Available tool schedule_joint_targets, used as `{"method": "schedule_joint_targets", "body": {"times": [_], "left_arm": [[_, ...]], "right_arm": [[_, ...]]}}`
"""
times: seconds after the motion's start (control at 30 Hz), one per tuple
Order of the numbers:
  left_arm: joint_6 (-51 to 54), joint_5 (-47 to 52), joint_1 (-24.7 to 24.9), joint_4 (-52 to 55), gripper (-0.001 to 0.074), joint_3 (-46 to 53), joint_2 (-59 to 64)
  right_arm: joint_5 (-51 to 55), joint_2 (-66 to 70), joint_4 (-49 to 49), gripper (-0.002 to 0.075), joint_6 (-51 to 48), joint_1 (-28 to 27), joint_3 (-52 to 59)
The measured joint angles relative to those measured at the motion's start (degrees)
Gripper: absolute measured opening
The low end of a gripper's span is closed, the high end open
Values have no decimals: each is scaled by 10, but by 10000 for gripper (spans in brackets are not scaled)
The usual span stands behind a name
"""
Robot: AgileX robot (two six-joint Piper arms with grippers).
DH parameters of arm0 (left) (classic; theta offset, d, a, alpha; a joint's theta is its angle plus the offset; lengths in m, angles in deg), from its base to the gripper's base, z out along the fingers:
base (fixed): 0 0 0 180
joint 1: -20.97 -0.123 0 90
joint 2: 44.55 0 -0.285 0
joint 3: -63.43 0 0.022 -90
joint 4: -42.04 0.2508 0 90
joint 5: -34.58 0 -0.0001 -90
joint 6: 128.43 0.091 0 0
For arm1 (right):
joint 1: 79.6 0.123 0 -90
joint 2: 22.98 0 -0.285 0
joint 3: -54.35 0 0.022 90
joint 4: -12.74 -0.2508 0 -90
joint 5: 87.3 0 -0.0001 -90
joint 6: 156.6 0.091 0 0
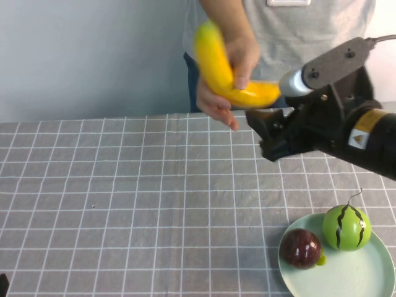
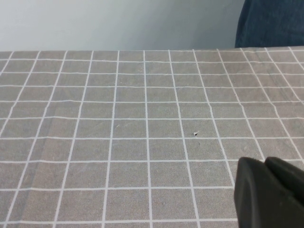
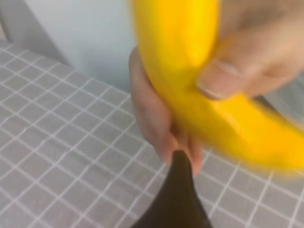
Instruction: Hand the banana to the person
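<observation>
Banana in the person's hand, clear of the right gripper.

You see the person [image 1: 291, 37] only from chest to hip, head cut off; the banana [image 1: 226, 71] is motion-blurred, held in their hand [image 1: 226, 80] at the far edge of the table [image 1: 124, 185], just left of the right gripper [image 1: 269, 133]; its jaws grasp nothing, though their spread I cannot tell; the left gripper [image 2: 268, 194] shows only as a dark tip low over the near-left cloth, jaw state undeterminable.

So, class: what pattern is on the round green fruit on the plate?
Dark wavy stripes on the round green fruit, clearest in the high view.
</observation>
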Motion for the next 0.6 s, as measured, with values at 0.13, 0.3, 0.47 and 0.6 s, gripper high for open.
{"method": "schedule_joint_targets", "body": {"times": [0.13,0.3,0.47,0.6], "left_arm": [[0,0,0,0,-4,0,0],[0,0,0,0,-5,0,0],[0,0,0,0,-5,0,0],[0,0,0,0,-5,0,0]], "right_arm": [[127,-65,-4,417,3,0,0],[291,-179,-4,97,8,0,1],[417,-283,-4,9,13,0,1],[448,-334,-4,-2,13,0,1]]}}
